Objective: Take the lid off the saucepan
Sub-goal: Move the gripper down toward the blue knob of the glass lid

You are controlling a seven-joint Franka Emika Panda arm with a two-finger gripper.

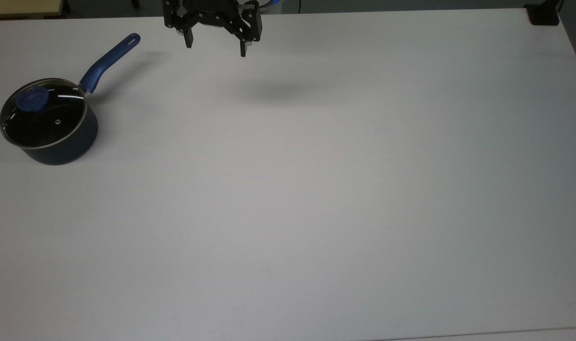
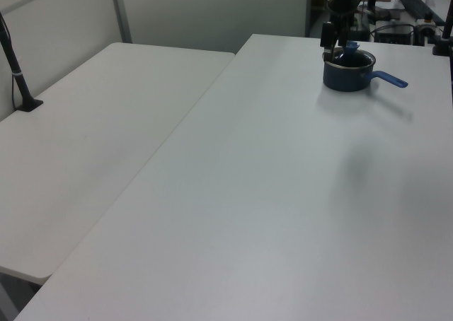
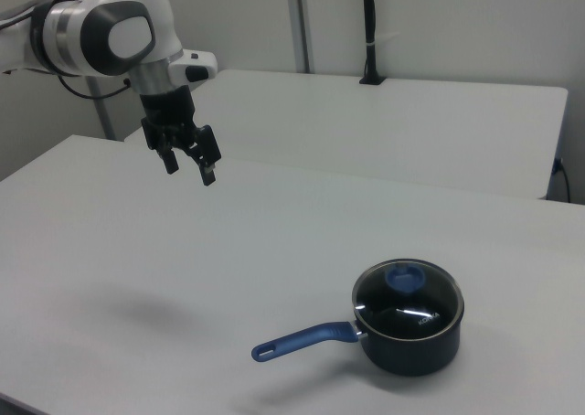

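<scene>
While raised above the table (image 1: 316, 189), hand (image 1: 215, 50) points down, fingers apart, far from lidded saucepan (image 1: 60, 142).

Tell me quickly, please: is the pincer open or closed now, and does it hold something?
Pincer: open, holding nothing, raised above the table, away from the saucepan.

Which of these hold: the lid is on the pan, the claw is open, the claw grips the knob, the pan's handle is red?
1. The lid sits on the saucepan. True.
2. The gripper is open. True.
3. The gripper grips the knob. False: it hangs above the bare table, far from the saucepan.
4. The handle is red. False: it is blue.
</scene>
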